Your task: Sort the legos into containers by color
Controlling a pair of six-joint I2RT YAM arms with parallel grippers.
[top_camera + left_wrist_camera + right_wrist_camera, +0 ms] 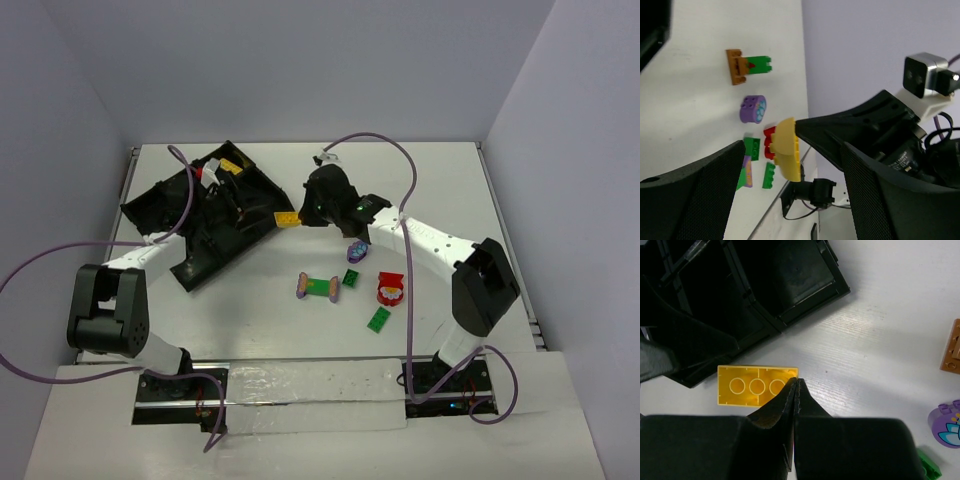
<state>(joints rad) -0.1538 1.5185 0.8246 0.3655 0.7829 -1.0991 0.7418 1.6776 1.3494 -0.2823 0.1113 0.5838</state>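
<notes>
The right hand [796, 386] is closed on the yellow brick [757, 385], a flat oblong plate with three rings on its face. It is pinched at one short end only, so most of its length sticks out towards 9 o'clock in the right wrist view. Seen from above, the brick sits just off the near corner of the black tray [160, 205], which lies at about 10 o'clock on the worktop [450, 180]. The brick is clear of the surface. It should be light, rigid and smooth-sided, in no danger of crushing, but with so narrow an end pinch it could swivel or slip if nudged against a tray wall. A hold across the middle of its long sides would be steadier. The left hand [245, 208] hangs over the tray with its fingers [695, 200] spread wide, gripping nothing. A second yellow piece [231, 166] lies in a far compartment, probably the right destination. The other legos [319, 287] lie scattered at about 5 o'clock from the right hand.
</notes>
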